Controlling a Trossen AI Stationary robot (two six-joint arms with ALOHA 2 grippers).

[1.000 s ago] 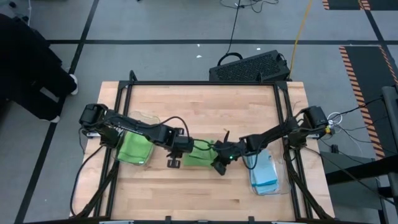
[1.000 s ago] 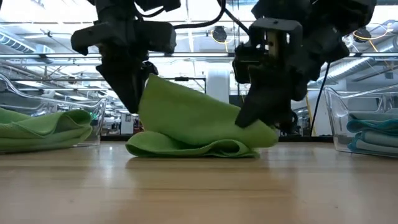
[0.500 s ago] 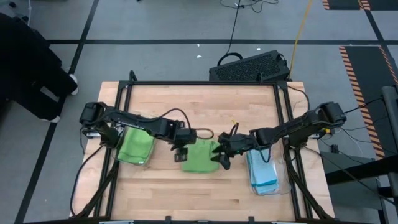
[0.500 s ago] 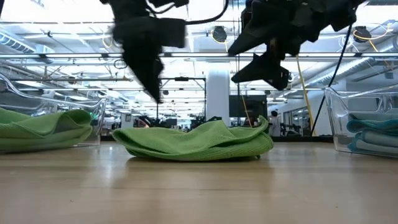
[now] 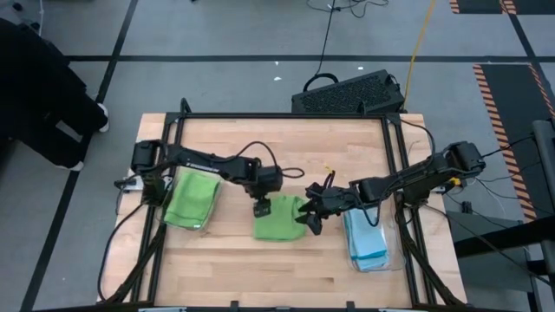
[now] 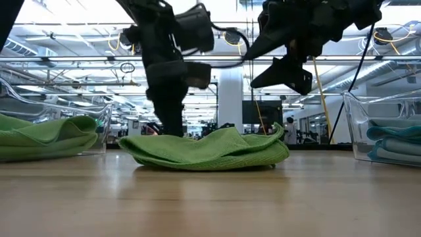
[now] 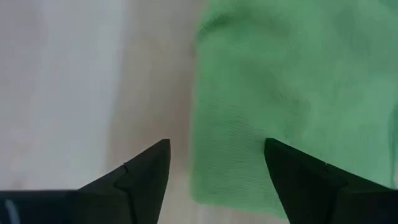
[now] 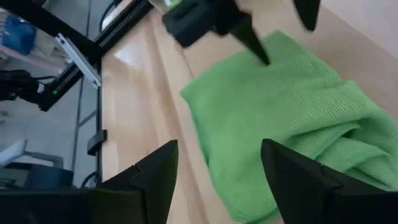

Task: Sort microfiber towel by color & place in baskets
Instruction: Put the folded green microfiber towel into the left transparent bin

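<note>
A lime green microfiber towel [image 5: 279, 220] lies crumpled flat at the middle of the table [image 5: 286, 147]; the low view shows the same towel [image 6: 207, 150]. My left gripper [image 7: 217, 158] is open and low over the towel's far left corner [image 5: 260, 208], with the towel's edge [image 7: 205, 124] between its fingers. My right gripper [image 8: 217, 168] is open and raised clear above the towel's right edge [image 5: 310, 218]. The left basket [image 5: 189, 198] holds green towels and the right basket [image 5: 366, 238] holds light blue ones. My left gripper stands with its fingers pointing down at the towel's far left corner [image 6: 168, 131]. The towel's hump hides the fingertips in the low view, so I cannot tell whether they touch the cloth.
A black perforated crate [image 5: 347, 94] sits beyond the table's far edge. Black frame rails [image 5: 169, 156] run along the table's left and right sides. Bare wood [image 5: 286, 269] lies near the front edge. A person's dark clothing [image 5: 35, 95] shows at far left.
Both grippers have opened and let go of the green towel, which has dropped from a raised fold and now lies flat on the table. My right gripper has risen. My left gripper rose, then came down at the towel's far left corner.
</note>
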